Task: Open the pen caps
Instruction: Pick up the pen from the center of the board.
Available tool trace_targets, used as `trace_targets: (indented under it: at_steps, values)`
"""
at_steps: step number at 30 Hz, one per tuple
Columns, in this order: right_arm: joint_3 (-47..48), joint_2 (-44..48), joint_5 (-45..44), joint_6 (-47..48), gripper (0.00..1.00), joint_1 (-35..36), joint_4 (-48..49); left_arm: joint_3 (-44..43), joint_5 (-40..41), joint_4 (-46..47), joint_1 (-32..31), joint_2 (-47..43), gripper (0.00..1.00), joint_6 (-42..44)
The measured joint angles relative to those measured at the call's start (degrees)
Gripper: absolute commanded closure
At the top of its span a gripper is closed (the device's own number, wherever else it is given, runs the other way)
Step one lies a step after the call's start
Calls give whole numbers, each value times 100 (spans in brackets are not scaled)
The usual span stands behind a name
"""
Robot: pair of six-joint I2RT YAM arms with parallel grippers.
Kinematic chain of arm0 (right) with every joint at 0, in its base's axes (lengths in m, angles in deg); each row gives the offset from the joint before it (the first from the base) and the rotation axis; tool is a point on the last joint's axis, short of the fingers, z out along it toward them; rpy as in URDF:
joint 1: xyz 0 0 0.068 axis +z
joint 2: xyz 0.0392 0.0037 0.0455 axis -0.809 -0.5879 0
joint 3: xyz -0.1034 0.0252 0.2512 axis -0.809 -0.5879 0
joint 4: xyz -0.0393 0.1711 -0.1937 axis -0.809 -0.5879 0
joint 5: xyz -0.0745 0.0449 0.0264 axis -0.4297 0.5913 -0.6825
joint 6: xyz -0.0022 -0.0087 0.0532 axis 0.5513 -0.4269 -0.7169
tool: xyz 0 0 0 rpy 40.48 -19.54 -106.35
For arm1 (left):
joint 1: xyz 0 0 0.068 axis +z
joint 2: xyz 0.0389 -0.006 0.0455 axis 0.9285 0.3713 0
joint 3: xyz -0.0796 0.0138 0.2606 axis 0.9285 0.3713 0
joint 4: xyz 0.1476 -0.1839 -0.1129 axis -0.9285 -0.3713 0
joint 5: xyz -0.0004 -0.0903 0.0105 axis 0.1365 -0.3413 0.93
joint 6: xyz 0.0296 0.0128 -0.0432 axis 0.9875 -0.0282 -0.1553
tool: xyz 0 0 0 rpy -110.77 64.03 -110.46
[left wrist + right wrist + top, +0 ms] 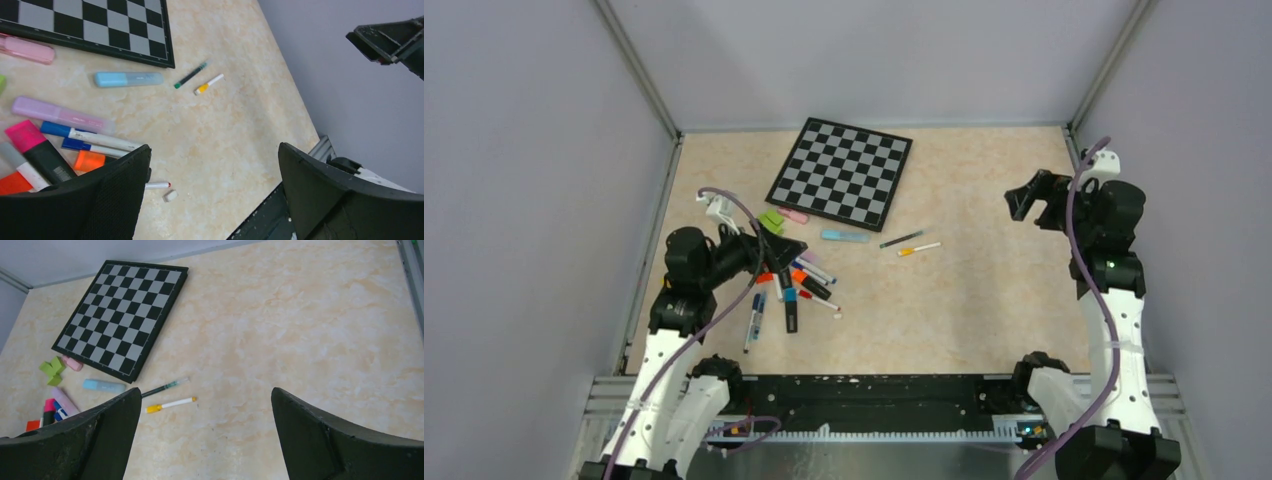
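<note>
Left gripper (786, 248) jaws wide, empty, over pens (796, 292) pile. Checkerboard (841, 172) just beyond it. Right gripper (1032, 200) jaws wide, empty, well apart; two thin pens (904, 239) between grippers.

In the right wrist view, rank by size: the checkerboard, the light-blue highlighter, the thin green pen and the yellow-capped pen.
Checkerboard
light-blue highlighter, shorter but thicker than the pens
thin green pen and yellow-capped pen look alike, so unranked

No readable text, label on black marker (49, 161) blurred, light-blue highlighter (129, 79) print too faint
</note>
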Motion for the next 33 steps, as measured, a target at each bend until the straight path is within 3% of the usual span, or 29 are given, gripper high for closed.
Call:
trace_targets:
  at_steps: [5, 9, 16, 20, 26, 33]
  values:
    - [-210, 0, 160, -35, 1, 0, 186, 90, -400, 149, -46, 188, 1, -203]
    - [-507, 20, 511, 44, 1, 0, 446, 90, -284, 186, -468, 225, 1, -282]
    - [-1209, 205, 1755, 782, 1, 4, 807, -219, 1093, 83, -2579, 892, 1, -216]
    - [-1298, 280, 2275, 1353, 1, 4, 721, -479, 1893, 20, -3320, 1497, 1, -186]
    - [-1298, 302, 2625, 1967, 1, 4, 522, -549, 2787, -2, -3764, 2050, 1, -238]
    - [-1298, 170, 2671, 2312, 1, 4, 369, -562, 4214, -24, -3812, 2579, 1, -723]
